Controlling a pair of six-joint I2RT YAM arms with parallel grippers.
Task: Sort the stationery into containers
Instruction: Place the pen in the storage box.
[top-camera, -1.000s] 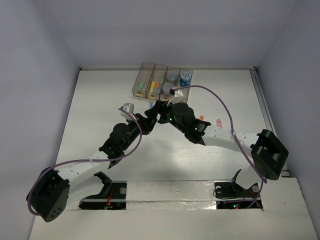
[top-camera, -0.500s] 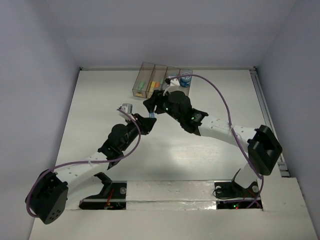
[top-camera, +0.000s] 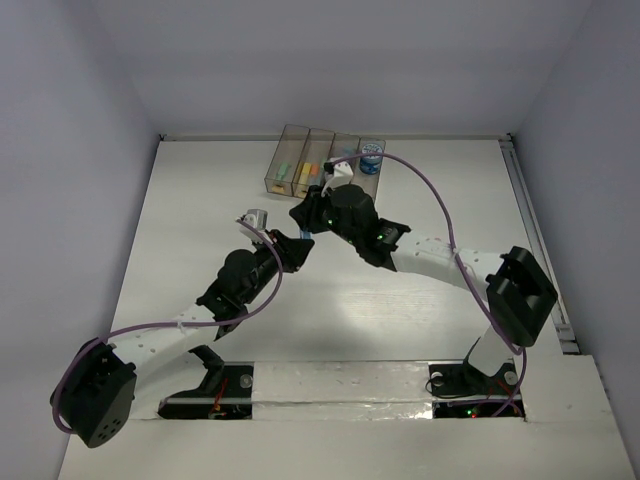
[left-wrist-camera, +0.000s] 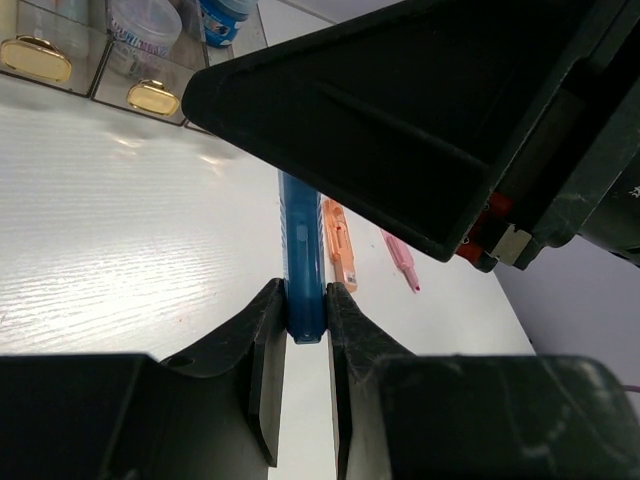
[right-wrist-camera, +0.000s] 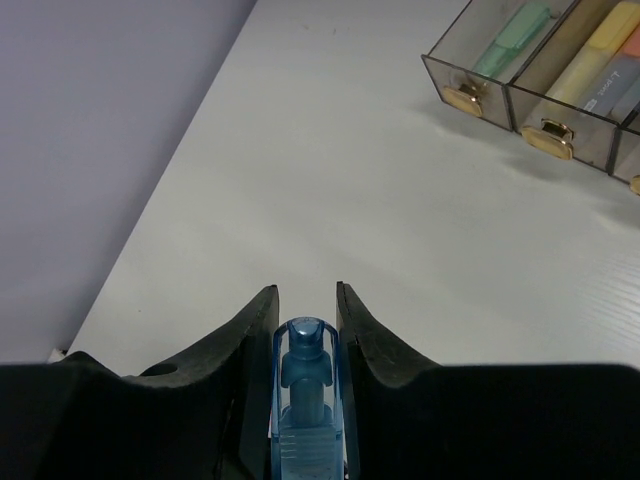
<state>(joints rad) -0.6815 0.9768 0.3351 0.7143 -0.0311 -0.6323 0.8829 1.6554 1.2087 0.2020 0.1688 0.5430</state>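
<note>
Toward the left of the white worktop (top-camera: 190, 230), your left tool (left-wrist-camera: 303, 292) is clamped on the blue stick (left-wrist-camera: 302, 240). Both of its fingers press the stick's sides near one end, with only the stick's width between them. Just right of it, your right tool (right-wrist-camera: 304, 292) meets the same stick from the other end. Its fingers lie against both sides of the clear blue cap and are parted no wider than the cap. Both tools therefore grip this one stick, mid-worktop and in front of the containers (top-camera: 290, 132).

Those four smoky bins stand in a row at the far edge. The leftmost holds a green stick (right-wrist-camera: 510, 40) and the next a yellow stick (right-wrist-camera: 600, 55). The third is mostly hidden behind your right arm. The rightmost holds a blue tub (top-camera: 371, 154).

Further right, an orange stick (left-wrist-camera: 340, 240) and a pink stick (left-wrist-camera: 400, 262) lie flat on the worktop. They are near each other but not touching.
</note>
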